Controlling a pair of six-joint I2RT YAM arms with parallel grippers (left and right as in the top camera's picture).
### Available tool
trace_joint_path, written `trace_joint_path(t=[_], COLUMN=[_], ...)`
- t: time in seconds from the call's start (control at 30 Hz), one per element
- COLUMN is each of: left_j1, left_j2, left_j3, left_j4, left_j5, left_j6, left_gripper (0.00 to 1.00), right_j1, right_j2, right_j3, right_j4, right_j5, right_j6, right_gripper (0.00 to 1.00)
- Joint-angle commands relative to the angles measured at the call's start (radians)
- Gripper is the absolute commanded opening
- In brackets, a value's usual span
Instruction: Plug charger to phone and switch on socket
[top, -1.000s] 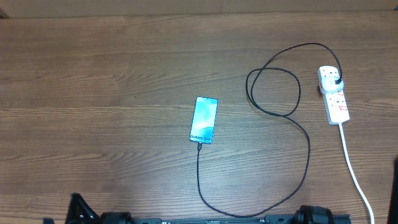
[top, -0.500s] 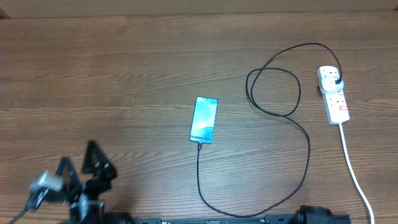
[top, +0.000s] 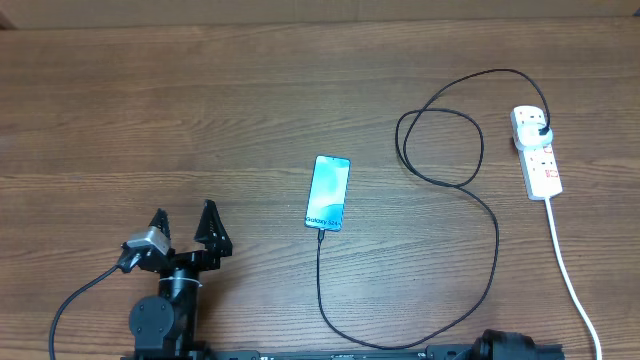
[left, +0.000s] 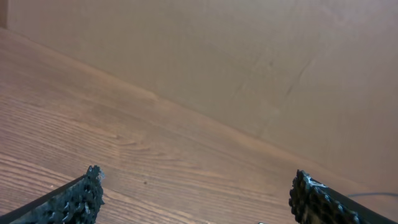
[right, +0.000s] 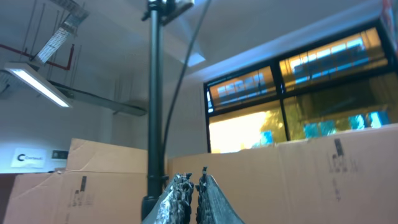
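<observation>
Black charger (top: 497, 240) loops lay near the socket (top: 540, 165), so I feared my wide-open left gripper (top: 183, 213) or clenched right gripper (right: 191, 186) snagging them, unplugging the phone (top: 328, 192).

Phone, charger cable and power strip lying on a wooden table, seen from above.

The phone (top: 328, 192) lies flat near the middle, its light-blue screen lit, small text at the near end. The charger (top: 497, 240), a thin black cable, has its connector tip (top: 321, 232) seated in the phone's near edge. The cable runs toward the near table edge, curves right, climbs, forms one loose loop, and arcs over to a white plug (top: 541, 130) pushed into the second-farthest outlet of the socket (top: 536, 153). The socket is a white strip with red markings at the right side; its white cord (top: 570, 275) trails toward the near right corner.
</observation>
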Motion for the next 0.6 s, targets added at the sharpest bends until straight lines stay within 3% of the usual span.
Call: trace_joint_path(t=[0.0, 0.23, 0.57], left_j1=[0.007, 0.007, 0.007], left_j2=[-0.009, -0.009, -0.007], left_j3=[-0.043, -0.066, -0.066], left_j4=[0.022, 0.013, -0.003], left_j5=[0.022, 0.093, 0.091], left_j6=[0.085, 0.232, 0.237], left_gripper=[1.0, 1.0, 1.0], right_j1=[-0.026, -0.069, -0.081], right_j2=[-0.047, -0.126, -0.153], right_j3=[-0.002, -0.041, -0.05], right_j4=[0.0, -0.002, -0.003], right_j5=[0.013, 0.089, 0.097], right_j6=[-0.032, -0.031, -0.031], right_gripper=[0.1, 0.13, 0.14])
